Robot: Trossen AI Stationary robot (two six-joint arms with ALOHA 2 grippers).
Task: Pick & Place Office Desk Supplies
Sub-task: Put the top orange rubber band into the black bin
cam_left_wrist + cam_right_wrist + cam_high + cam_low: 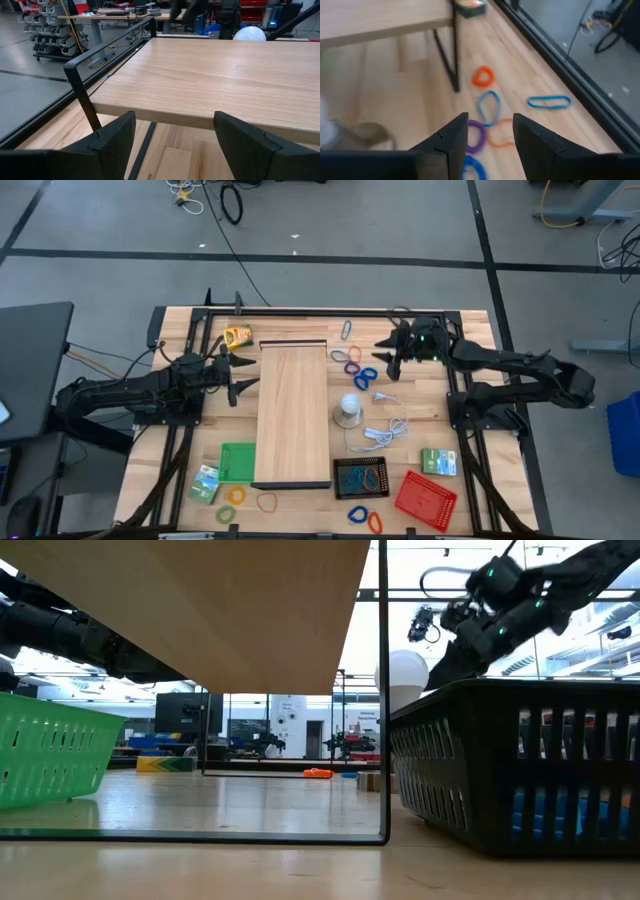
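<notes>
The right gripper (pixel 391 368) is hovering, fingers apart and empty, over purple (pixel 476 136), blue (pixel 488 107) and orange (pixel 483 76) loops lying on the bench (pixel 470 490) beside the wooden board (pixel 293 415). The left gripper (pixel 240 375) is waiting beside the board's other edge, fingers apart.

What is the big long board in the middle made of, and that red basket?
The long pale board looks like wood with a smooth matt finish: grain lines run along it. The red mesh basket seems plastic, though coated wire is possible; its walls are a fine open grid.
</notes>
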